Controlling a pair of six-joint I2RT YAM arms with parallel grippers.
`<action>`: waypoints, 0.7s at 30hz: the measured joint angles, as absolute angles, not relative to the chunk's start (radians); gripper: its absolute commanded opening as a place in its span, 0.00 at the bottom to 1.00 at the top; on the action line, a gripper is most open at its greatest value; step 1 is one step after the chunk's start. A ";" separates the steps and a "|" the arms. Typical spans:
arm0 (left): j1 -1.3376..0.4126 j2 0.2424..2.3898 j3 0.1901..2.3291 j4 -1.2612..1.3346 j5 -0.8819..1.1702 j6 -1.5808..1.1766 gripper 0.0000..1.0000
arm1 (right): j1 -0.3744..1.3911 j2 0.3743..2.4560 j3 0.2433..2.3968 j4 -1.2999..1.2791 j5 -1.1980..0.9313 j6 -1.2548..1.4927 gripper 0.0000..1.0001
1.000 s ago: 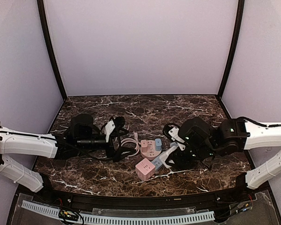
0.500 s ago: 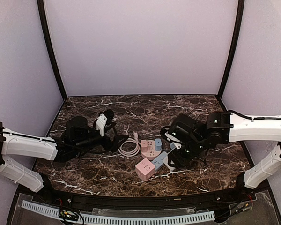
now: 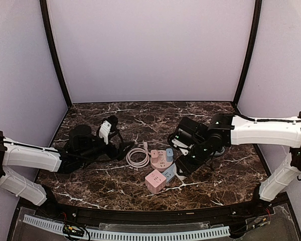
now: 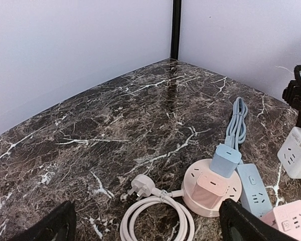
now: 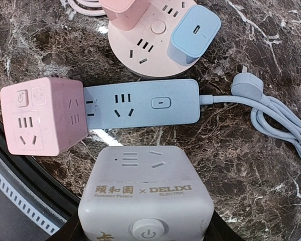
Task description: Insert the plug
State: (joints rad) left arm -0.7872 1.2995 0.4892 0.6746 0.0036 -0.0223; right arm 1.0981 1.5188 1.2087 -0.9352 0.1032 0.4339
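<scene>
Left jaws have pulled back toward the left edge and stand spread. Right jaws pinch a white cube socket (image 5: 145, 170); the white plug (image 4: 140, 186) lies mid-tabletop beside a pink socket (image 4: 195, 178).

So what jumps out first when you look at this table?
Pastel sockets cluster on the dark marble table: a round pink socket hub carrying a pink adapter and a blue adapter, a blue power strip beside it, and a pink cube socket nearest the arms. A white cube socket marked DELIXI sits in the right arm's jaws.
</scene>
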 measured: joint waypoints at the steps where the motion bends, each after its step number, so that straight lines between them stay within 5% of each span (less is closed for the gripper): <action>1: -0.787 1.299 0.489 0.672 0.015 -0.023 0.99 | 1.092 1.524 1.211 -0.938 0.101 0.431 0.00; 9: -0.805 1.263 0.489 0.633 0.123 -0.040 0.99 | 1.078 1.552 1.212 -0.963 0.132 0.424 0.00; 21: -1.058 1.306 0.561 0.472 -0.099 -0.213 0.93 | 1.077 1.521 1.209 -0.974 0.213 0.479 0.00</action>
State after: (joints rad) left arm -1.0584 1.3060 0.5613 0.4721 -0.0986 -0.2131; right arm 1.0767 1.5208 1.2095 -0.9741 0.2134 0.4793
